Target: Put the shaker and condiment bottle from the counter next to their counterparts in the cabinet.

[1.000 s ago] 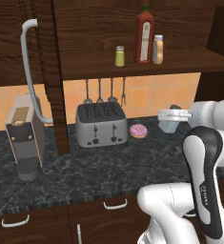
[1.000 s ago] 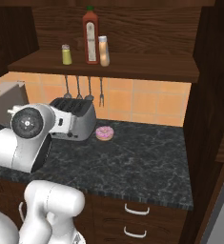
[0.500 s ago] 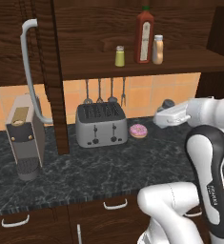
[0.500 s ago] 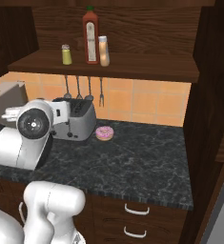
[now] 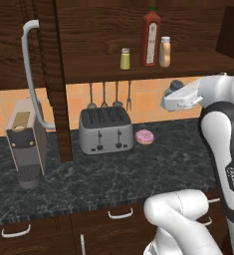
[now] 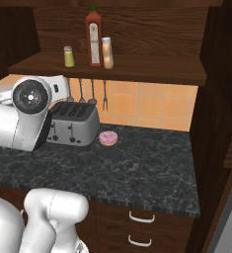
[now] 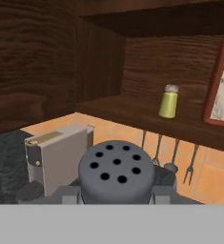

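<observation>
The pale blue-grey shaker (image 7: 116, 174), grey holed top facing the hand camera, sits between my gripper's (image 7: 116, 193) fingers, which are shut on it. In the left base view my gripper (image 5: 172, 95) hangs just below the cabinet shelf (image 5: 93, 68), right of the bottles, with the shaker (image 5: 175, 85) a dark knob on it. On the shelf stand the yellow-green shaker (image 5: 125, 59) (image 6: 68, 57) (image 7: 168, 101), the tall red bottle (image 5: 150, 37) (image 6: 93, 37) (image 7: 223, 93) and, touching its right side, the orange condiment bottle (image 5: 165, 52) (image 6: 106, 53).
The open cabinet door with its curved grey handle (image 5: 30, 74) stands at the left. Below the shelf sit a toaster (image 5: 105, 130), a pink donut (image 5: 144, 136) and a coffee machine (image 5: 26, 142). Utensils (image 5: 108, 94) hang on the tiled wall.
The hand with the shaker has risen from counter height toward the underside of the shelf and drifted left. The things on the shelf have not moved.
</observation>
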Tool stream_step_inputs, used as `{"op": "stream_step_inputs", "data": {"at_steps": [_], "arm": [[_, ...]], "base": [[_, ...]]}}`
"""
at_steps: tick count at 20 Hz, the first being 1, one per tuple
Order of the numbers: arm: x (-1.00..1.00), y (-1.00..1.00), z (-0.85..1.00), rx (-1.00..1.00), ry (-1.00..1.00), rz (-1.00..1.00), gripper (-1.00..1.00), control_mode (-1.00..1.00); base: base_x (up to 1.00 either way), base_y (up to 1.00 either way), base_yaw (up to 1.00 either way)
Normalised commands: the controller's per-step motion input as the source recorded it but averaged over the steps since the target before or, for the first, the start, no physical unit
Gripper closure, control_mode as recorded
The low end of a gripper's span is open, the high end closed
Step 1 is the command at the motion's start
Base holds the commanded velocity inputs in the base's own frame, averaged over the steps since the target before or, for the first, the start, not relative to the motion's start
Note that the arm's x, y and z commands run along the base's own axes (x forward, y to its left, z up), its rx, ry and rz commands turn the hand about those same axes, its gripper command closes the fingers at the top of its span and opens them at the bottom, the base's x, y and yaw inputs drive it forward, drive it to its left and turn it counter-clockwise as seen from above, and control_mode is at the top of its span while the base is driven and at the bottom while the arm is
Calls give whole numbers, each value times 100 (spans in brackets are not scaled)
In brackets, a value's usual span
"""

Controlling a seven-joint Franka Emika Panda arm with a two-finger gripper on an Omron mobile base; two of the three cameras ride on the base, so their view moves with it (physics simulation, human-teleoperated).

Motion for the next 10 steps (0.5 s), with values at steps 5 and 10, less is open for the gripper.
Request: {"op": "stream_step_inputs", "data": {"at_steps": [5, 10], "arm": [[5, 21, 26, -2, 0, 7, 100, -100], [23, 5, 2, 0, -6, 3, 100, -100]], "base": [[0, 0, 0], [0, 0, 0]]}}
